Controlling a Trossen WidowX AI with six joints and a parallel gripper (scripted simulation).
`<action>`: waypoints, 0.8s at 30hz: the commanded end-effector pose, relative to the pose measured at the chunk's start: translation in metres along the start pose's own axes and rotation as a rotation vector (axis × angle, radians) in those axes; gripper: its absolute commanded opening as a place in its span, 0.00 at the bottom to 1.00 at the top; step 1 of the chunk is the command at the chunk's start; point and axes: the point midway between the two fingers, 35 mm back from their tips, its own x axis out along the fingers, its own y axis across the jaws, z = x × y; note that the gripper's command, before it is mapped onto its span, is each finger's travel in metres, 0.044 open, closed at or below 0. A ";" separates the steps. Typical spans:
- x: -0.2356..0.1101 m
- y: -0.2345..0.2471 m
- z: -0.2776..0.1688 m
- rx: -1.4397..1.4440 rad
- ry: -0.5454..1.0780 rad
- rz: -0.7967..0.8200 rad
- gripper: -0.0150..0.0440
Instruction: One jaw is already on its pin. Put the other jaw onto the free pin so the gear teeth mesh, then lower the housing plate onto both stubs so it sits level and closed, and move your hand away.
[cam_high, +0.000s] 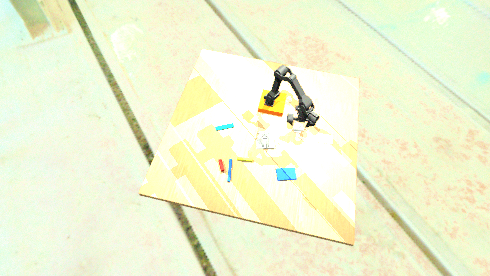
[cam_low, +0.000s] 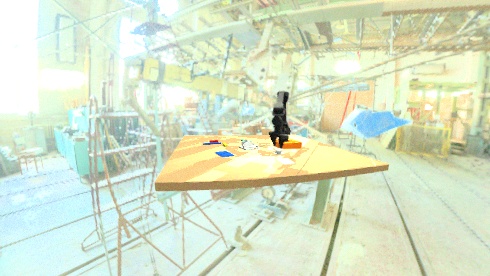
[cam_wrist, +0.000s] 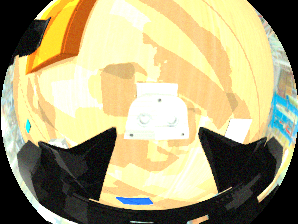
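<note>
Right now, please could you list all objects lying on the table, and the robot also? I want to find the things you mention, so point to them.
Table (cam_high: 240, 205) (cam_low: 200, 186) (cam_wrist: 200, 65): one, wood-coloured, under everything
White plate (cam_high: 299, 128) (cam_low: 278, 151) (cam_wrist: 157, 107): one, below the gripper
White assembly (cam_high: 265, 142) (cam_low: 248, 145) (cam_wrist: 57, 143): one, mid-table
Cyan bar (cam_high: 225, 127) (cam_wrist: 28, 126): one, apart
Yellow bar (cam_high: 245, 160) (cam_low: 224, 145): one, beyond the assembly from the orange block
Red bar (cam_high: 221, 165) (cam_low: 214, 141): one, beside blue bar
Blue bar (cam_high: 230, 170) (cam_low: 212, 144): one, beside red
Blue plate (cam_high: 286, 174) (cam_low: 224, 154) (cam_wrist: 135, 201): one, apart
Orange block (cam_high: 280, 105) (cam_low: 294, 145) (cam_wrist: 60, 40): one, under arm
Arm (cam_high: 298, 90) (cam_low: 281, 112) (cam_wrist: 31, 40): one, black
Gripper (cam_high: 301, 123) (cam_low: 279, 145) (cam_wrist: 158, 131): one, black, open
</note>
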 end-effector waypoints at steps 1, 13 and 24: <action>0.005 0.000 0.000 -0.003 0.002 0.003 1.00; 0.024 0.000 -0.001 -0.003 0.002 0.003 1.00; 0.031 0.001 0.000 -0.003 0.002 0.003 1.00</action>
